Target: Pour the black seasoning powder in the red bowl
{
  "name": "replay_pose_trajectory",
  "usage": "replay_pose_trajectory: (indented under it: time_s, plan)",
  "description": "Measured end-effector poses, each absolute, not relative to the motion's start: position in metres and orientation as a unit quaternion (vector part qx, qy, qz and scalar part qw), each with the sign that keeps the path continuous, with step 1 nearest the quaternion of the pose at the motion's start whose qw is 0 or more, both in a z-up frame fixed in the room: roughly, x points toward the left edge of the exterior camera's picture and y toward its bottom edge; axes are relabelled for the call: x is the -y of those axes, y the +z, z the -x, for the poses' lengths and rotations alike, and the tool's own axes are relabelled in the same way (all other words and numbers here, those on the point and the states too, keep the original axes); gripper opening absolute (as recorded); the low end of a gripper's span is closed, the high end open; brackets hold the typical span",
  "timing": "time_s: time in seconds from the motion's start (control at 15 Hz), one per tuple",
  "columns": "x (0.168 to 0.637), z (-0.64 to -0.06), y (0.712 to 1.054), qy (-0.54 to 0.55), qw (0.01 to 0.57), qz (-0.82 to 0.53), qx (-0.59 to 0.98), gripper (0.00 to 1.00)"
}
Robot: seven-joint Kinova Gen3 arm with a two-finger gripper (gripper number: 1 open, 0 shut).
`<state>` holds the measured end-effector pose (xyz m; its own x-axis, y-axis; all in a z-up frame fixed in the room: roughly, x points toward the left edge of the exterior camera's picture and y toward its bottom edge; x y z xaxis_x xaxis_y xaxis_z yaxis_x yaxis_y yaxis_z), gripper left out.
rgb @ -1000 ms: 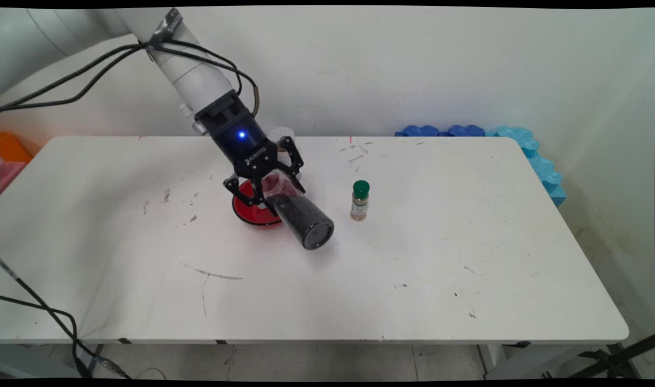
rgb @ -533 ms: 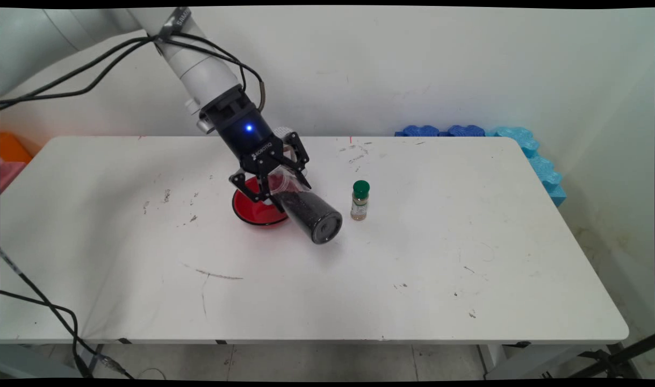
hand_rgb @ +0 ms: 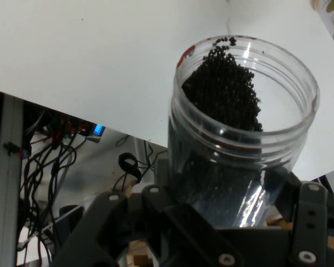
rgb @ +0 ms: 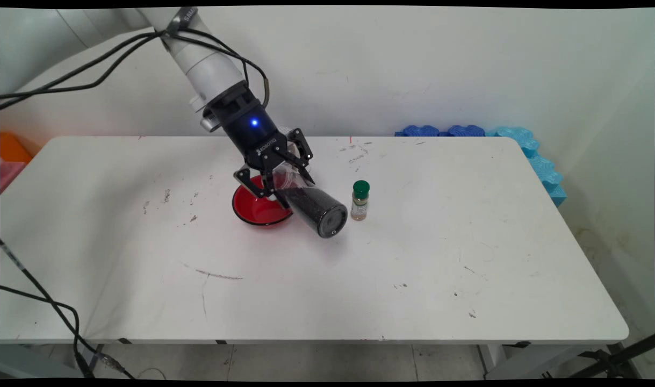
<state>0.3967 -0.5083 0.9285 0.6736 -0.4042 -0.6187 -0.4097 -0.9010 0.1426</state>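
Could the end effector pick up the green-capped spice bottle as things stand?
Probably not: the end effector is shut on a clear jar of black grains. The green-capped spice bottle stands unobstructed just beside it.

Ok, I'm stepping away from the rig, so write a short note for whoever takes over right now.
Tool: shut on the clear jar, held tilted in the air, base toward the camera.
Jar: lidless, part-filled with small black beads, which lie along its lower side up to the rim.
Red bowl: on the table, beside and partly behind the jar.
Green-capped bottle: upright, just right of the jar, apart from it.
Beads in the bowl: none visible.
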Motion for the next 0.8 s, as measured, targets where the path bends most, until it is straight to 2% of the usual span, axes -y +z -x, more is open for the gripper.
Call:
replay_pose_trajectory:
  time_s: [0.8]
  plan:
    - [0.5185, -0.3998, 0.9220, 0.347, 0.023, 0.916, -0.199, 0.00]
